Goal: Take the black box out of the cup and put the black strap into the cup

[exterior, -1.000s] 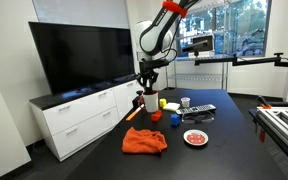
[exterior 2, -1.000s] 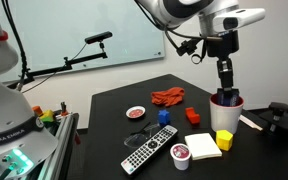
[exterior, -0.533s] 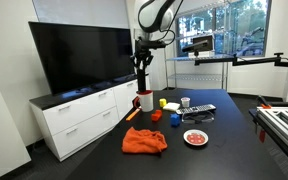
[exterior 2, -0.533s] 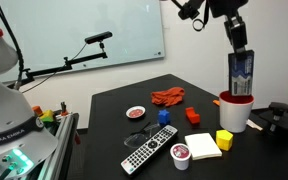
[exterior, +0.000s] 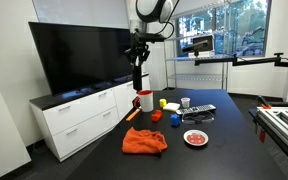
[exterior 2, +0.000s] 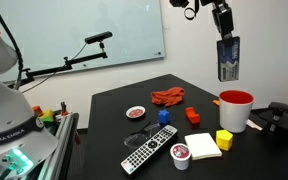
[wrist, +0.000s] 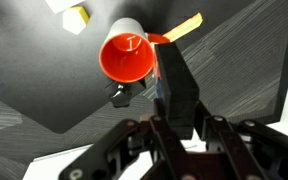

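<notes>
Entry: my gripper and its load, one view after another.

Exterior view, TV side:
- Gripper (exterior: 136, 60): high over the table, jaws narrowed onto a slim black rectangular box (exterior: 136, 76).
- Box, long axis: upright, hanging down from my jaws.
- White cup with a red inside: on the dark table (exterior: 224, 135), at about 5 o'clock from the box's lower end, close by.

Exterior view, whiteboard side:
- Gripper (exterior 2: 227, 40): near the top of the frame, clamped on the box (exterior 2: 228, 62).
- Box, place: fully out of the cup, in the air.
- Cup (exterior 2: 234, 116): at 6 o'clock beneath the box, with a clear gap between them.

Wrist view:
- Gripper (wrist: 177, 125): both fingers pressed against the box (wrist: 174, 85), which runs away from me lengthwise.
- Cup (wrist: 124, 62): mouth open towards me, at 10 o'clock from the box, nothing showing inside.

Black strap: I cannot pick it out with confidence in any view.

Judgement, coming move: the box should go down on bare tabletop off to the side of the cup, not back along the 6 o'clock line.
</notes>
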`<state>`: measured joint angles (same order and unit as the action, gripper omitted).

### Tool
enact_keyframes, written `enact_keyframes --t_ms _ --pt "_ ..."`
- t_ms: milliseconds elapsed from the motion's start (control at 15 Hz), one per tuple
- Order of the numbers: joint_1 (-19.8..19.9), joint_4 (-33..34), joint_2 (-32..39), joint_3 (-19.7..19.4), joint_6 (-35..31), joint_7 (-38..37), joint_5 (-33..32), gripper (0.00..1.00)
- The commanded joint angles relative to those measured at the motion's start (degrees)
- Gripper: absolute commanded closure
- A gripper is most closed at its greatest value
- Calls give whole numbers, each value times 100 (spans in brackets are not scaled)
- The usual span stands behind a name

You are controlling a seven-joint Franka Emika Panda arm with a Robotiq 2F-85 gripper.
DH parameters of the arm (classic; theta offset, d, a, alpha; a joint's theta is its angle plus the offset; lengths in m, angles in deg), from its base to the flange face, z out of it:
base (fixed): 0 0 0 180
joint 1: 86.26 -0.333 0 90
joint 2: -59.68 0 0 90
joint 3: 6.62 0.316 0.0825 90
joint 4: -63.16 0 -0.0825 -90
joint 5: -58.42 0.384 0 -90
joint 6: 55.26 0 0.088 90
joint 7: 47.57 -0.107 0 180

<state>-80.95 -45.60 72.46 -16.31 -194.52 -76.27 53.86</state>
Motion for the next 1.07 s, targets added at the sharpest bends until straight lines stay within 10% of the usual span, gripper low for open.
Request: enact_keyframes --t_ms 0,1000 --pt "-118 -371 -280 235 -154 293 371 92" --pt "-503 -1630 -60 506 -1264 403 351 92"
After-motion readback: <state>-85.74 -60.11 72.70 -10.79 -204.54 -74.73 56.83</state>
